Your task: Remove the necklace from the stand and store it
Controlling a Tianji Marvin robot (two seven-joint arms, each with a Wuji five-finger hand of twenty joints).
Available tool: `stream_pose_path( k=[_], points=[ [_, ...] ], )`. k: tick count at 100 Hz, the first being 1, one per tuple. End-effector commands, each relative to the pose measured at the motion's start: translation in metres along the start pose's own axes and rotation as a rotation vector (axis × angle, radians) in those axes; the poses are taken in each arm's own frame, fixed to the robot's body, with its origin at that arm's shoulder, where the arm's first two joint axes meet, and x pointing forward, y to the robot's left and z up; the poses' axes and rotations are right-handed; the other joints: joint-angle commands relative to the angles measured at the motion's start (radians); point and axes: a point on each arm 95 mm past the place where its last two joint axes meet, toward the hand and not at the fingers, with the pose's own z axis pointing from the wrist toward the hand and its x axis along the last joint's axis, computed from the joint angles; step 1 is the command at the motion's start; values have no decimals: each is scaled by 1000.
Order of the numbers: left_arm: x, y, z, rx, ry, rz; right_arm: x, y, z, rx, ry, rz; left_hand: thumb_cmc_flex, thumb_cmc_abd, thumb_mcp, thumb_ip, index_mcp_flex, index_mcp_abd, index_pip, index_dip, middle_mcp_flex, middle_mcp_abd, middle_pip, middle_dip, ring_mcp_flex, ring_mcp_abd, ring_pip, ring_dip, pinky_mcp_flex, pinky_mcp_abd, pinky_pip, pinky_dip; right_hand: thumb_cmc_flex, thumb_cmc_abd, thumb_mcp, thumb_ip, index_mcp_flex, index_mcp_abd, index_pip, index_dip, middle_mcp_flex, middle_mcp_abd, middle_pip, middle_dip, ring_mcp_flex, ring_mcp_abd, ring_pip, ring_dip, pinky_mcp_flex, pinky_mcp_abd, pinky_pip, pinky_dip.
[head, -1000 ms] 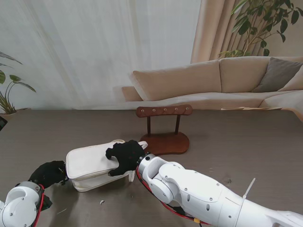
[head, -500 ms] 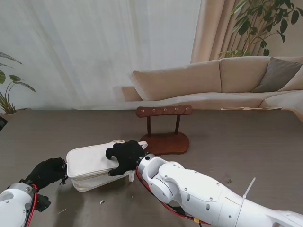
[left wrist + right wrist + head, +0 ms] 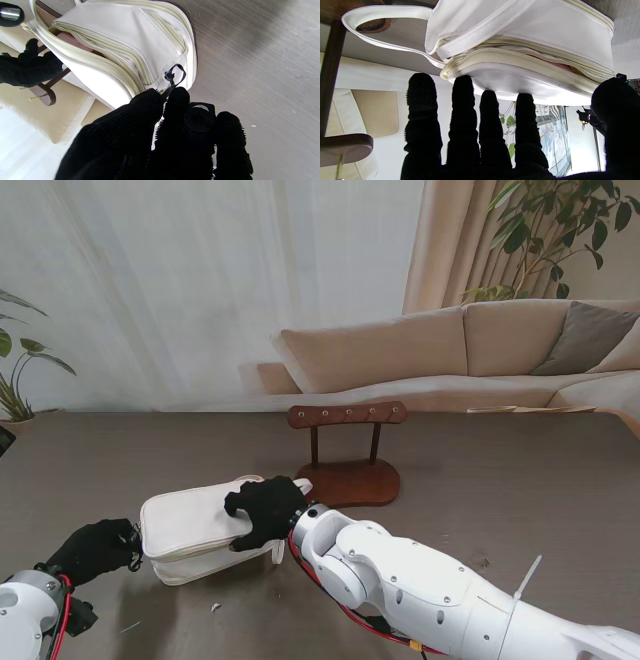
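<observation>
White leather pouch (image 3: 195, 532) is lying near me on the grey table (image 3: 520, 480), and I am closing it: my left hand (image 3: 100, 548) is pinching the black zipper pull (image 3: 175, 77) between thumb and forefinger at the pouch's left end, while my right hand (image 3: 262, 512) is pressing flat on the lid, fingers (image 3: 462, 100) spread and gripping nothing. Judging by the bare wooden stand (image 3: 346, 450) just beyond the pouch, the necklace is presumably inside already, though I cannot see it. The zipper teeth (image 3: 125, 72) are gaping apart, so I am planning to draw the pull along the seam line, not upward, and to bear down with the right palm so the case is not dragged. Open table is lying to the left and toward me; the stand's base is sitting close to the pouch's far right corner.
</observation>
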Motion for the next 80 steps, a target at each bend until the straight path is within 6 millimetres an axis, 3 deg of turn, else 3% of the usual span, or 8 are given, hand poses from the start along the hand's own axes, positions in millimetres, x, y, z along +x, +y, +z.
stream_pose_path(
  k=[1,29,72,80],
  points=[
    [2,4,-3,-46,8,-16,-7,-24,-9,76,-25,-2,37,-21,32,-17,58,-40,132,58,39,15,28,7,43,-7,30,8,2,13,2,0,-42,29,13,18,29,31,38,7,1,16,20,4,28,59,59,19,-254,-16,-18,-4],
    [3,12,-5,-102,21,-49,-6,-24,-9,79,-18,-8,45,-26,51,-13,37,2,150,86,36,34,91,47,37,-33,135,29,-15,8,8,5,-43,30,13,18,29,30,39,7,-1,15,19,4,29,57,59,19,-252,-17,-18,-3],
    [6,9,-11,-103,61,-66,-5,-21,-8,77,-21,-13,36,-51,82,-8,57,-3,148,78,65,32,92,39,64,-7,128,28,0,15,12,8,-45,30,11,18,20,31,36,5,-5,16,19,3,28,57,59,18,-253,-18,-18,-3],
    [5,9,-13,-113,62,-51,-6,-18,-9,70,-22,-14,31,-56,97,-11,52,6,155,89,72,32,113,51,73,-18,152,29,6,14,21,11,-50,23,12,18,-6,30,22,0,-13,16,14,2,18,60,54,17,-260,-15,-22,-4]
  ],
)
